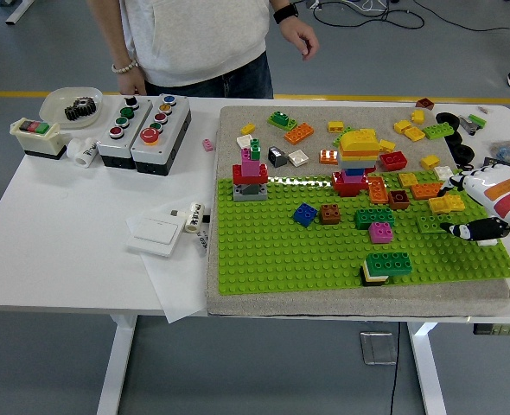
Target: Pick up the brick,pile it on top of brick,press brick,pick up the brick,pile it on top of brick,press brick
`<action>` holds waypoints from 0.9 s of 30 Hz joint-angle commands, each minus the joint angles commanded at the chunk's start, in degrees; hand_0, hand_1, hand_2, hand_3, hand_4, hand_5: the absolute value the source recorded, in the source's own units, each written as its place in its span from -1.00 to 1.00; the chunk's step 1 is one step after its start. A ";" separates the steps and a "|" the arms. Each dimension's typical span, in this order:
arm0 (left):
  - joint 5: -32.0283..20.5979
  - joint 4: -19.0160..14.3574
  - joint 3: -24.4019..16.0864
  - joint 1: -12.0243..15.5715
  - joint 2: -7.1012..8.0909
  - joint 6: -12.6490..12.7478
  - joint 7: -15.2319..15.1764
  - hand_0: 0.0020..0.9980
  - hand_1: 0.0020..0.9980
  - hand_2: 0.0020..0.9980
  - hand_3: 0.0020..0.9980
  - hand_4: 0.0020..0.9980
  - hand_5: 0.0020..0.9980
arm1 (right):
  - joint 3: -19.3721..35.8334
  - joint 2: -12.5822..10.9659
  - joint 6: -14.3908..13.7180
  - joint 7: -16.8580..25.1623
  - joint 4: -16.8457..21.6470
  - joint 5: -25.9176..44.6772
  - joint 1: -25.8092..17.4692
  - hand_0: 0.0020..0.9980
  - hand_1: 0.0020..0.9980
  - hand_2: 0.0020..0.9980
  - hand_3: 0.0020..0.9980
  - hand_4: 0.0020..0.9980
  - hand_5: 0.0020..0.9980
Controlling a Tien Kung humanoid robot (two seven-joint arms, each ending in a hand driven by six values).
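Right hand: white glossy shell, orange-red band, black fingers with white patches. Person: light grey top, dark jeans, bead bracelet, black watch.

lab: button boxes, floor cables
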 joint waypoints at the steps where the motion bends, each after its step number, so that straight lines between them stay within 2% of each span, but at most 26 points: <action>1: 0.04 0.00 0.00 -0.01 -0.01 -0.01 0.01 0.57 0.58 0.53 0.24 0.37 0.28 | 0.05 0.04 0.07 -0.01 0.07 0.08 0.00 0.08 0.16 0.27 0.25 0.63 -0.32; 16: -0.12 -0.01 0.09 -0.02 -0.11 0.03 -0.02 0.58 0.60 0.53 0.24 0.37 0.28 | 0.71 0.43 1.25 0.33 0.62 1.43 0.30 0.06 0.16 0.27 0.25 0.64 -0.33; 21: -0.30 -0.03 0.28 -0.11 -0.11 0.01 -0.10 0.58 0.60 0.53 0.24 0.37 0.28 | 1.18 0.58 2.96 -1.00 2.02 2.55 0.08 0.06 0.16 0.27 0.25 0.64 -0.33; 27: -0.35 -0.03 0.33 -0.18 -0.08 0.00 -0.12 0.58 0.59 0.53 0.24 0.37 0.28 | 1.24 0.93 3.16 -3.49 3.16 2.72 0.24 0.06 0.16 0.26 0.25 0.64 -0.33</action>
